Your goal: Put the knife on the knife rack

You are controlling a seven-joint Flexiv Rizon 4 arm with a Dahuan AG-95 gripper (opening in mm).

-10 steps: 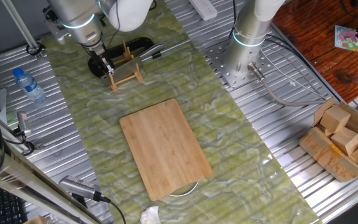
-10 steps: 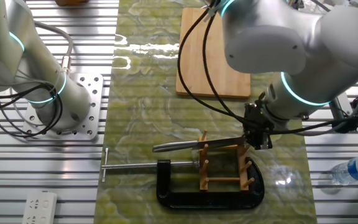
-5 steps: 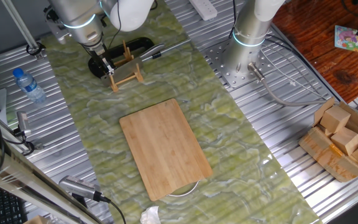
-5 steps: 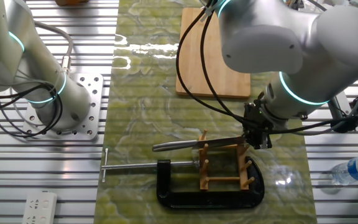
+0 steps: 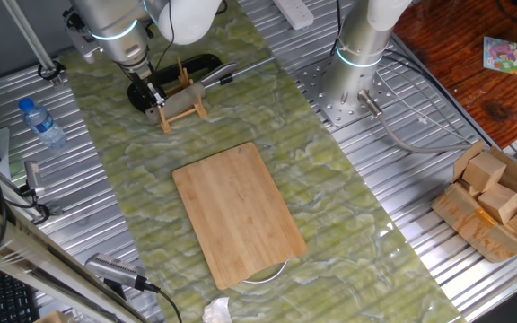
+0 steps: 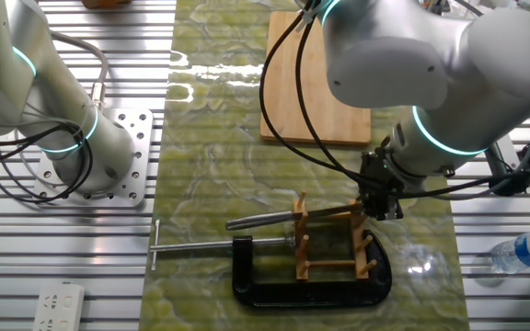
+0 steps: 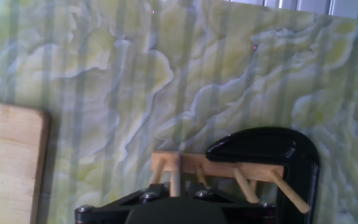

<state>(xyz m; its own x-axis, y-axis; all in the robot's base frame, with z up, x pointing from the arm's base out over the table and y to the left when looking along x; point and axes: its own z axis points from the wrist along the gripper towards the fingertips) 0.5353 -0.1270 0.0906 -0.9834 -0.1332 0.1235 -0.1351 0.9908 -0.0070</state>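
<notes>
The steel knife (image 6: 274, 218) lies nearly level across the top of the small light-wood knife rack (image 6: 334, 250), its shiny handle pointing left beyond the slats. My gripper (image 6: 376, 204) sits at the blade end on the rack's right side and looks shut on the knife. In one fixed view the gripper (image 5: 155, 99) is at the rack's (image 5: 187, 106) left end and the knife handle (image 5: 214, 79) sticks out to the right. In the hand view the rack (image 7: 229, 171) is just ahead of my dark fingers (image 7: 148, 198); the knife is hidden there.
The rack stands in a black round-based clamp (image 6: 274, 287) with a long steel screw. The bamboo cutting board (image 5: 236, 211) lies mid-table. A water bottle (image 5: 41, 123) stands at the left edge. A second arm's base (image 5: 353, 63) and a box of wooden blocks (image 5: 492, 202) are to the right.
The knife has dropped slightly, its handle end lower and closer to the rack's slats. The gripper has stayed where it was.
</notes>
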